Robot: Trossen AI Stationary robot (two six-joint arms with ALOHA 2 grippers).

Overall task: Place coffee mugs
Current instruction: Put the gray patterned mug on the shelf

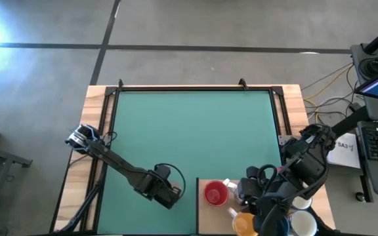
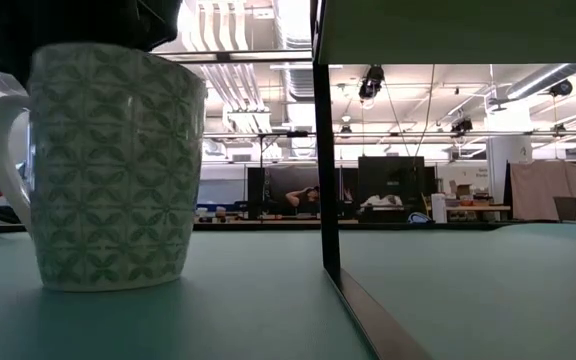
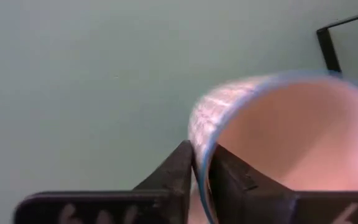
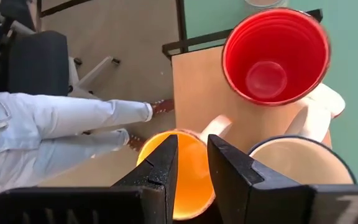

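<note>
Left wrist view shows the patterned white mug [image 3: 278, 124] with its rim pinched between the left gripper [image 3: 202, 168] fingers, standing on the green mat [image 1: 189, 131]. Beside the right gripper [image 4: 191, 155], whose fingers hover over the orange mug [image 4: 179, 168], the red mug [image 4: 275, 56] and others wait; most placing seems undone.

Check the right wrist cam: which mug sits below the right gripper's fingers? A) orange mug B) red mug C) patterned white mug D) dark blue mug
A: in the right wrist view the right gripper hovers over the orange mug; the red mug stands apart, farther along the wooden board.
</note>
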